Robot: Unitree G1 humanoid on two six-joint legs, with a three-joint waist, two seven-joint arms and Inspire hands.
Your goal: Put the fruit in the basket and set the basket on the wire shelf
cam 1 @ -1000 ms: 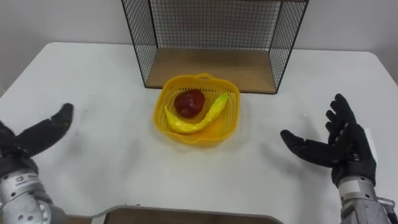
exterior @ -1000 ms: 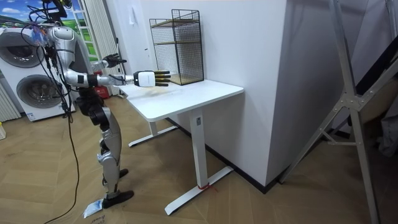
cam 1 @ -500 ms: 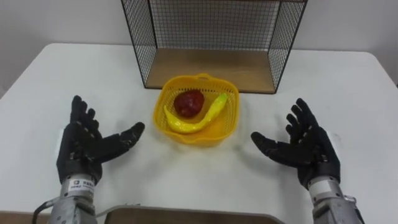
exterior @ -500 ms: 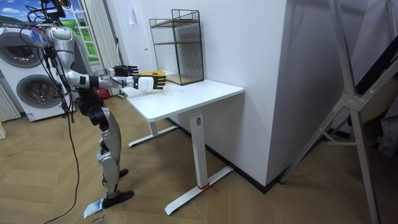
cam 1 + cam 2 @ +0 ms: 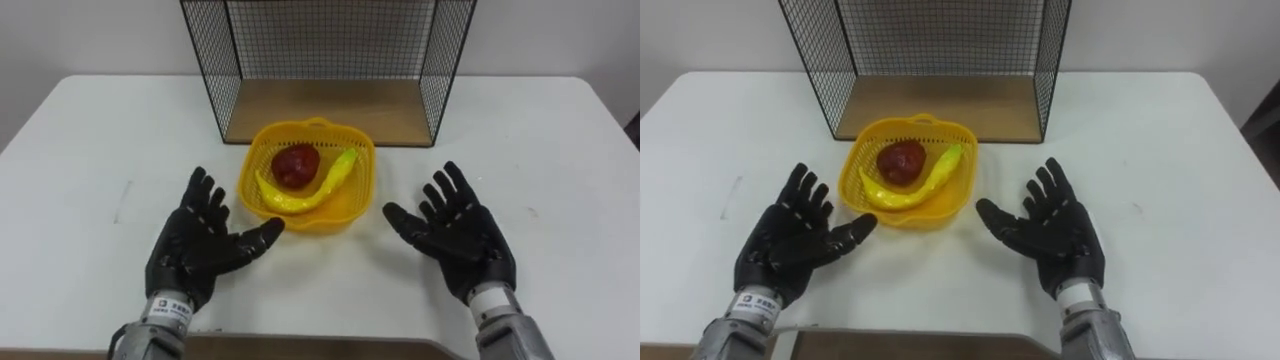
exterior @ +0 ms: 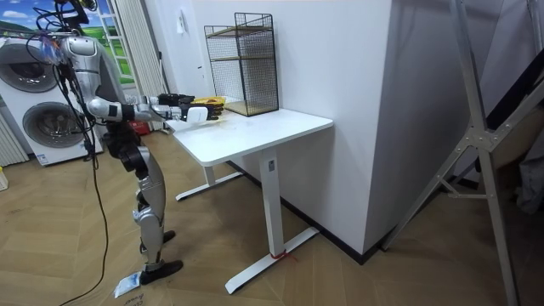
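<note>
Red fruit [image 5: 297, 164] (apple, probably) and banana [image 5: 305, 199] in basket [image 5: 322, 219] | basket on worktop [image 5: 560, 180] toward back edge, just before wire shelf [image 5: 330, 105] | left robot hand [image 5: 203, 247], right robot hand [image 5: 457, 232] spread wide, flanking it, empty | remaining: shelving.

basket [image 5: 350, 212]: on table [image 5: 110, 140], just before wire shelf [image 5: 330, 105]
apple [image 5: 296, 163], banana [image 5: 312, 192]: in basket
left hand [image 5: 195, 255], right hand [image 5: 460, 240]: either side of basket

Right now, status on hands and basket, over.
Left hand, right hand open, either side of basket. Banana, red fruit inside. Wire shelf just behind, nothing between.
</note>
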